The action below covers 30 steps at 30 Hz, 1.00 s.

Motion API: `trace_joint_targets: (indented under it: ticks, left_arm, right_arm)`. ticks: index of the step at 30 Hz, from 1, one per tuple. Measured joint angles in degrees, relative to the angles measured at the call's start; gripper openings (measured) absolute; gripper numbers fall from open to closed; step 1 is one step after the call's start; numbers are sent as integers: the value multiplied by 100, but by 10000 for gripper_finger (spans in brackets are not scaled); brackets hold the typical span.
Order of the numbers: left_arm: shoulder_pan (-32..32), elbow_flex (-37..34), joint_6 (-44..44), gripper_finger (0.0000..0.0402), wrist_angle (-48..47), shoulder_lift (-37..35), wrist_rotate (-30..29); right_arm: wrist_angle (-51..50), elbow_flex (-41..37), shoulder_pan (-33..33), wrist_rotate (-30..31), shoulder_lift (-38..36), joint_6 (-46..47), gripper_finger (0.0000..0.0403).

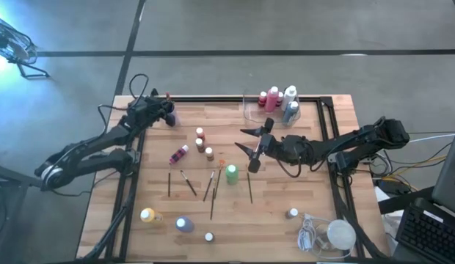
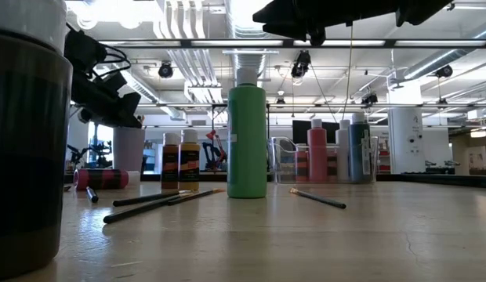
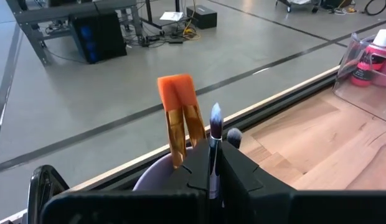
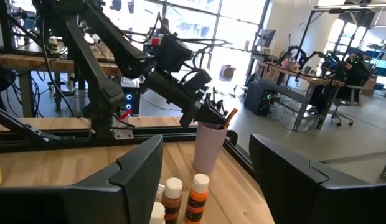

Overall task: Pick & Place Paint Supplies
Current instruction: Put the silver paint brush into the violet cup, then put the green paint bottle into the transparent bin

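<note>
No readable text anywhere — bottle labels (image 2: 179,166) show only blurred bands

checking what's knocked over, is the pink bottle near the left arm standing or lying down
Lying down. The pink bottle lies on its side in the high view, its length flat along the table, while the green bottle stands upright.

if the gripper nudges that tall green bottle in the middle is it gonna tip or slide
The green bottle stands upright, tall and narrow, so a push near its white cap would probably tip it. A low push might slide it instead on the smooth wooden table. Once down, its round body would likely roll toward the paintbrushes lying beside it.
</note>
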Motion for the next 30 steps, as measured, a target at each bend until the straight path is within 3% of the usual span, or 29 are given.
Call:
trace_joint_targets:
  ticks: [6, 14, 21, 30]
  left_arm:
    - [7, 0, -23, 21, -32, 67, 0]
    - [7, 16, -105, 103, -77, 48, 0]
    - [7, 341, -341, 133, -591, -102, 47]
    - [7, 817, -503, 135, -871, -667, 1558]
  right_arm:
    - [-10, 0, 0, 0, 0, 1, 254]
    - [-34, 0, 0, 0, 0, 1, 241]
    - [-35, 0, 0, 0, 0, -1, 225]
    - [-59, 0, 0, 0, 0, -39, 240]
